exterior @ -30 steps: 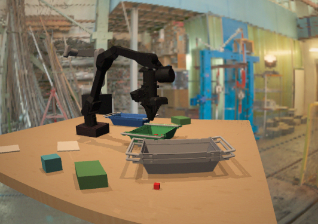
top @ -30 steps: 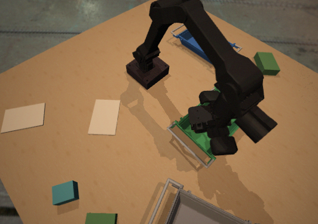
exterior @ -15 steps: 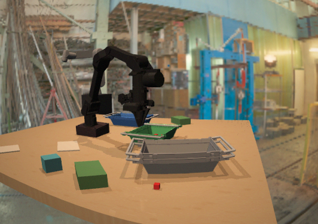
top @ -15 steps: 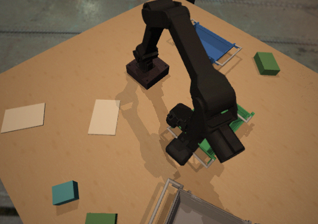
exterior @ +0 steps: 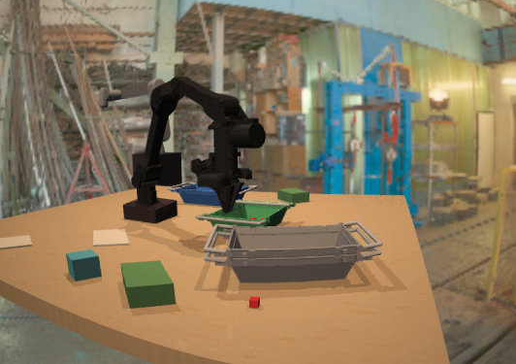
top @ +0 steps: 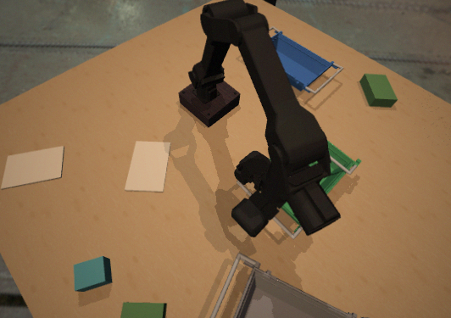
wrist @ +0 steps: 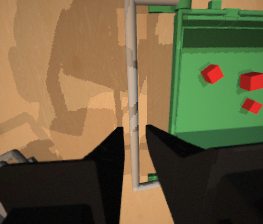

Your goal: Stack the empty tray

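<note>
We see the tool (top: 271, 207) (exterior: 227, 210) (wrist: 134, 131) pointing down at one end of the green tray (top: 339, 154) (exterior: 277, 217) (wrist: 177, 75), its fingers a narrow way apart with nothing gripped. In the wrist view the near bar (top: 287, 230) (exterior: 238, 220) (wrist: 132, 85) runs through the line of the gap between the fingertips; we cannot tell how high above it they are. That bar stands out beyond the tray's end, while the visible part of the far bar (top: 339, 164) (exterior: 262, 203) lies in over the opposite end. The green tray is our loaded one, upright on the bench (top: 178, 228) (exterior: 339, 329) (wrist: 22, 75), and the wrist view shows us three red blocks (exterior: 253, 218) (wrist: 212, 74) on its floor. The blue tray (top: 292, 73) (exterior: 206, 197) stands apart from it, toward the far edge, with a bar swung outward at its right end in the top view. Nearer the exterior camera we have grey trays (top: 297, 285) (exterior: 291, 273), one nested in another, and a loose red cube (exterior: 254, 302) in front of them. A teal block (top: 92, 274) (exterior: 83, 265) sits near a larger green block (top: 144, 310) (exterior: 147, 285).
</note>
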`<move>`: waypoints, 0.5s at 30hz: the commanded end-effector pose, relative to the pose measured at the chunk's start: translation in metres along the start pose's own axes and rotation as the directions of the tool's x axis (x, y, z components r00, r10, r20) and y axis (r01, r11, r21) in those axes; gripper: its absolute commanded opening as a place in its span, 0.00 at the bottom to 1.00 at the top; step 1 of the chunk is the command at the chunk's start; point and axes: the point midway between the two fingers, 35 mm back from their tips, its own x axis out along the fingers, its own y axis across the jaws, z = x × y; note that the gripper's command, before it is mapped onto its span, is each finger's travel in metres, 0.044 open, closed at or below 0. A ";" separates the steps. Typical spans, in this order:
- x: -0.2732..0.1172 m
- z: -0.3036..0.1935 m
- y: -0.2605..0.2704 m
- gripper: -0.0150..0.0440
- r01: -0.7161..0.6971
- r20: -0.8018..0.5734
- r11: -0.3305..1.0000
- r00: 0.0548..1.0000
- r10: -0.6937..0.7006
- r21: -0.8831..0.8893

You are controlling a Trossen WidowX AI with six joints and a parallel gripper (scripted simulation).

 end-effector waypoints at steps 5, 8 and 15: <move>0.040 0.003 -0.001 0.39 0.008 0.013 1.000 1.000 -0.008 0.005; 0.047 0.004 -0.002 0.39 0.008 0.014 1.000 1.000 -0.008 0.005; 0.042 0.004 -0.004 0.39 0.008 0.013 1.000 1.000 -0.008 0.005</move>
